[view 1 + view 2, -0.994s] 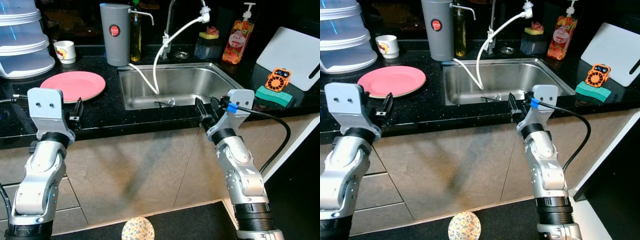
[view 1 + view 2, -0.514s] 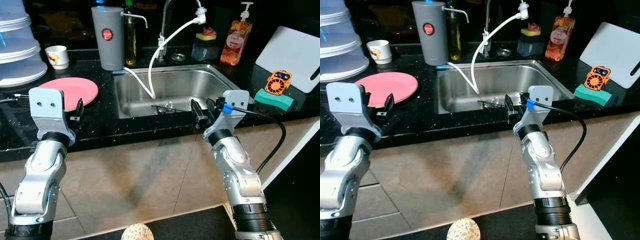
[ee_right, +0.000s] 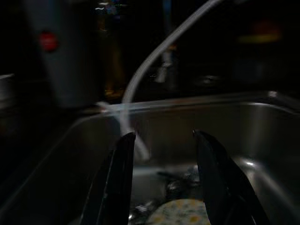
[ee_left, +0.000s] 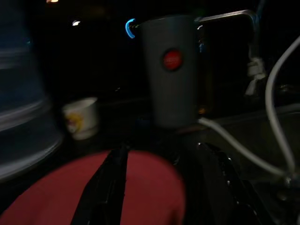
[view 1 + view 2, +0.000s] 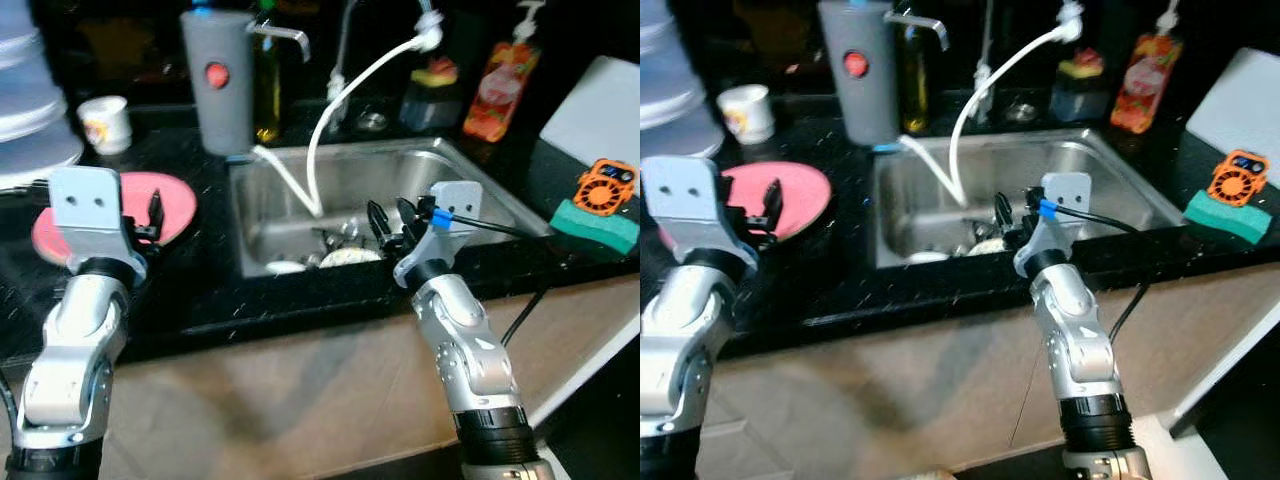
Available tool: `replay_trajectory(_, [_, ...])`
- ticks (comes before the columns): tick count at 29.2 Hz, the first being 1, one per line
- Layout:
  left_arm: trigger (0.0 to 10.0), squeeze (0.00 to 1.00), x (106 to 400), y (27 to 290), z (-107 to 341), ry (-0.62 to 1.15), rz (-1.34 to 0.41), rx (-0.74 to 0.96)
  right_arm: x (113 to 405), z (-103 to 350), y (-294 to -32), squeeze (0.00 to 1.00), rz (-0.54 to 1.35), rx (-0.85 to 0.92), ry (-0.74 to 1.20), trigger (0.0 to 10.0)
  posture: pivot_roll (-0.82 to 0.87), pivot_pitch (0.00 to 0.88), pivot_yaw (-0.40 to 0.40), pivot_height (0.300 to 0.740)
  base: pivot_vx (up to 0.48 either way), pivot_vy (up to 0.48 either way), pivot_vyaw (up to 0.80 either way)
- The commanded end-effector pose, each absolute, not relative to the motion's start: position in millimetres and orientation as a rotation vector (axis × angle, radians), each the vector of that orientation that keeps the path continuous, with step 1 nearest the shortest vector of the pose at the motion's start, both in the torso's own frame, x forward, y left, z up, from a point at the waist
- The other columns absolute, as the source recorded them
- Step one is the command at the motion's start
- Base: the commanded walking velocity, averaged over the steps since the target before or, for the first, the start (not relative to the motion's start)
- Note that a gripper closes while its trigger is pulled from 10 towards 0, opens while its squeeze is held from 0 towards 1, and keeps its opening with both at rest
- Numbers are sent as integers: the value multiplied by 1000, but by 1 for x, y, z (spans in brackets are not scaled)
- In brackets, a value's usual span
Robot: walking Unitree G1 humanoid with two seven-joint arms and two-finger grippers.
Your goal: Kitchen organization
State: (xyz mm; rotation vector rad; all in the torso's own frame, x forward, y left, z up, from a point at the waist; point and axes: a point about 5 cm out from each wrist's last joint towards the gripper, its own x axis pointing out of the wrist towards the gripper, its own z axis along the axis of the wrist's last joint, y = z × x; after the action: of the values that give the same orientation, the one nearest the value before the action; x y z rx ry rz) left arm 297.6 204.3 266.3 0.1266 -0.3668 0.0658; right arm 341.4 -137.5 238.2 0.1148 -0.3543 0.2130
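Pink plate (image 5: 170, 205) flat on counter, left gripper (image 4: 164, 187) fingers apart over it, right gripper (image 3: 164, 183) fingers apart over sink (image 5: 470, 180)

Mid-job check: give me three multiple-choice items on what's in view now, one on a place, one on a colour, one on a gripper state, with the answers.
1. Where is the right gripper?
A. over the front edge of the sink
B. over the pink plate
C. beside the orange fan

2. What colour is the sponge under the small orange fan?
A. yellow
B. green
C. white

3. How do the left gripper's jaws stand?
A. shut on the plate
B. shut on the cup
C. open, holding nothing

Answers:
1 A: the right gripper hangs over the near rim of the sink.
2 B: the sponge beneath the fan is green.
3 C: the left gripper shows a wide gap, with the pink plate below it, ungrasped.
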Motion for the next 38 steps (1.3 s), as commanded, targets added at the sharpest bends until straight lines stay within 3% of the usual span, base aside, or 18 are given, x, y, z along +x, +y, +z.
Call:
replay_trajectory(1, [10000, 0, 297, 208, 264, -355, 74, 132, 341, 240, -135, 0, 221, 120, -356, 10000, 40, 60, 0, 740, 390, 0, 0])
replay_trajectory(9, [10000, 0, 297, 205, 268, -361, 62, 137, 342, 238, -133, 0, 225, 127, -354, 10000, 47, 54, 2, 740, 352, 0, 0])
replay_trajectory(38, [10000, 0, 300, 200, 267, -337, 56, 117, 343, 237, -133, 0, 246, 132, -331, 10000, 47, 54, 10, 740, 0, 0, 0])
